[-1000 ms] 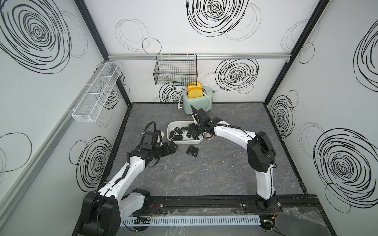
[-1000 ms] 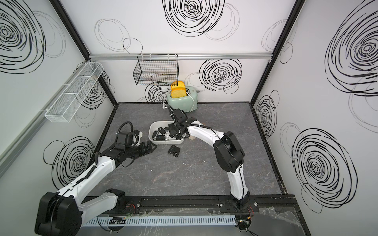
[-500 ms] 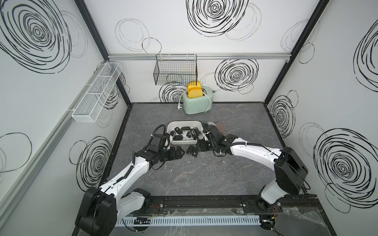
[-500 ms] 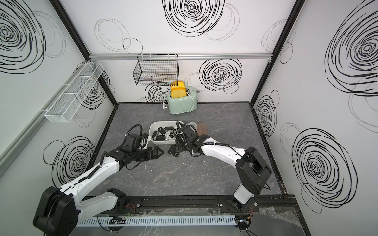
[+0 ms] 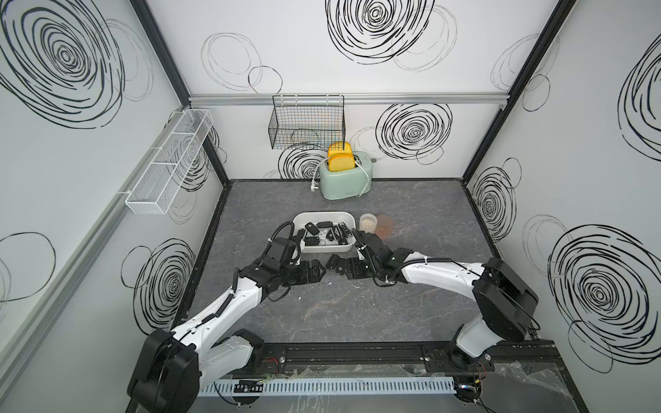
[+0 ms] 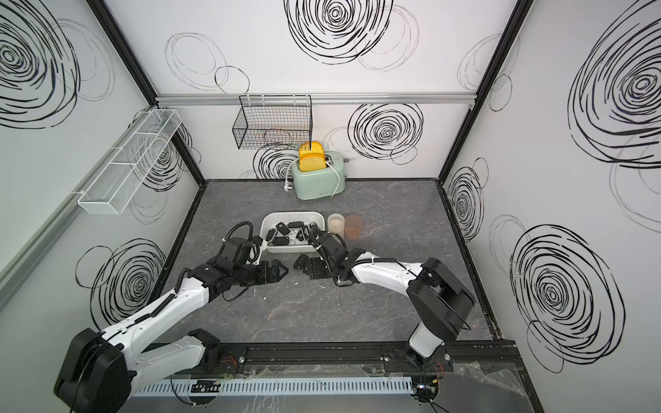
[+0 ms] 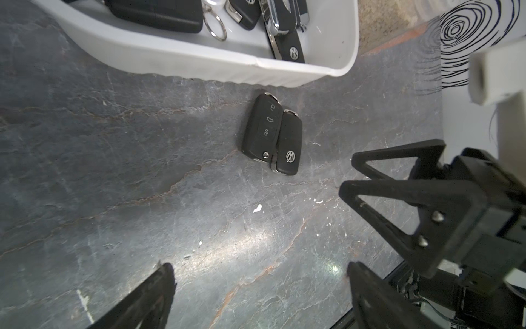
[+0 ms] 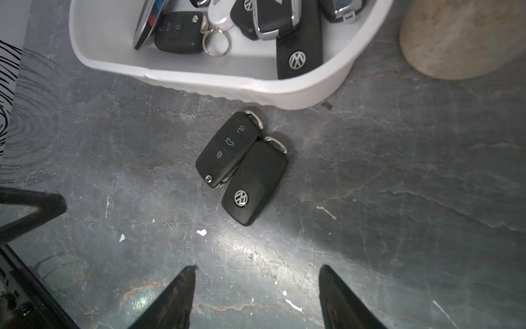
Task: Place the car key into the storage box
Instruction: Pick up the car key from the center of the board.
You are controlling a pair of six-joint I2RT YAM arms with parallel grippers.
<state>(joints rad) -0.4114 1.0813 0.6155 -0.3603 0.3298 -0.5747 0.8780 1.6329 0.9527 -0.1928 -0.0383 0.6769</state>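
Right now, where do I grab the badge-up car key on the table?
Probably from above, pinching the badge key across its badge end: it lies flat, and that end juts past the buttoned key pressed along one side.

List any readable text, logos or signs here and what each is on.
"VW" badge: logo-up car key on the table.
"VW" badge: boxed key in the storage box.
Padlock and boot icons, no words: button-up car key.
Print on the toaster: too small to read.

Two black car keys [image 7: 262, 128] touching side by side on counter [image 7: 113, 185], just beside storage box [image 7: 199, 65] wall; left claw [image 7: 260, 270] spread, empty.
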